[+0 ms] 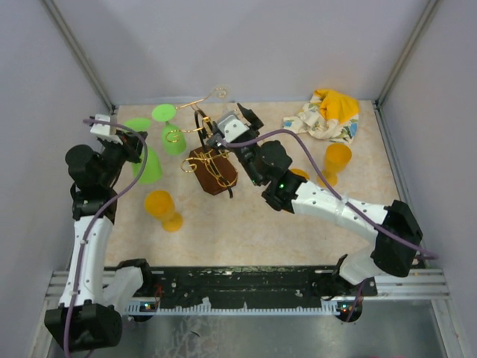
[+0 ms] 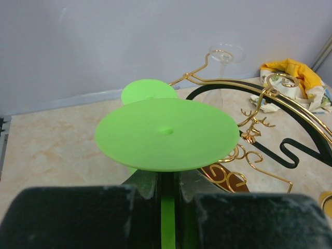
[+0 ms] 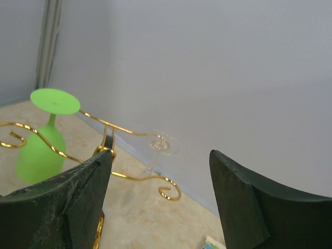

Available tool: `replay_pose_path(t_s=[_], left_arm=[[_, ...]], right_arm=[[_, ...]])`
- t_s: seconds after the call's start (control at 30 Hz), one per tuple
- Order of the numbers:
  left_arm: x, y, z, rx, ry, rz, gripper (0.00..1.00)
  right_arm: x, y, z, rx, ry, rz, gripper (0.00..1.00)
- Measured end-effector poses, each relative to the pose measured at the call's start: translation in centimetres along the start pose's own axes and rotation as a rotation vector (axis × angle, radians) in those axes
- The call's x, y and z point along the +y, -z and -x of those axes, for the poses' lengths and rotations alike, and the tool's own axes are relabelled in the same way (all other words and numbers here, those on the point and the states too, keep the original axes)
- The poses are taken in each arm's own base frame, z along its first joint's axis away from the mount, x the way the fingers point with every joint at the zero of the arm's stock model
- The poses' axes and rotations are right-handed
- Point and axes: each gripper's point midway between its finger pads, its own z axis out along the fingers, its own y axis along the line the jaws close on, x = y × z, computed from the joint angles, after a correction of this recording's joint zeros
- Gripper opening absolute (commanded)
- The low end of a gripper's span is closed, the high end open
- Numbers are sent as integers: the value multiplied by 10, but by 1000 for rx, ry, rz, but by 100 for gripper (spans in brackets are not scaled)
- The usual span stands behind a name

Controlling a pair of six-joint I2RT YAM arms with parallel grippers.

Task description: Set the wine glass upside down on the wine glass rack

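Lime-green plastic goblet (image 2: 167, 134), smooth and matte, upside down: flat round foot on top, thin stem dropping straight down from its middle. Pinched at that stem by the left jaws, pressed together on it just under the foot, a dark padded face on either side. Bowl hidden in the wrist view. From above, shows below the foot at the left of the worktop (image 1: 298, 239); held well clear of that pale marbled surface. Hangs left of the wine glass rack (image 1: 216, 175), near it but not touching.

Rack of thin gold wire, arms ending in tight curled scrolls, rising from an angular dark brown wooden base at the middle of the worktop.

Second lime-green plastic goblet (image 1: 174, 139), also foot up, between the held one and the rack, with a gold scroll crossing its bowl in the top view.

Clear stemmed glass (image 3: 165, 143), foot up, at the far end of a long gold arm, right beside its scroll; hung there or standing behind it, cannot tell.

Right jaws spread wide, nothing between them, hanging over the far side of the rack, well apart from the held goblet.

Three orange plastic goblets: one (image 1: 162, 209) on the near left, one (image 1: 335, 162) on the right, one partly hidden behind the right arm. Crumpled yellow-and-white patterned cloth (image 1: 326, 115) in the far right corner.
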Motion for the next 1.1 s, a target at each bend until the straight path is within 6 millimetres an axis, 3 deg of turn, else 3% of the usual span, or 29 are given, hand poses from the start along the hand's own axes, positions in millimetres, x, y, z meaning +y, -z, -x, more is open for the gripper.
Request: replay_pose_path(t_s=[0.23, 0.63, 0.93, 1.1], left_arm=[[-4, 4, 2, -105, -48, -22, 0], [-7, -1, -21, -192, -46, -71, 0], [-12, -7, -50, -210, -24, -123, 0], [-29, -10, -64, -224, -18, -180, 0]], right_arm=[[5, 4, -17, 29, 15, 11, 77], [-8, 16, -7, -4, 0, -6, 78], [-9, 20, -11, -2, 3, -5, 78], [-10, 20, -12, 0, 4, -8, 78]])
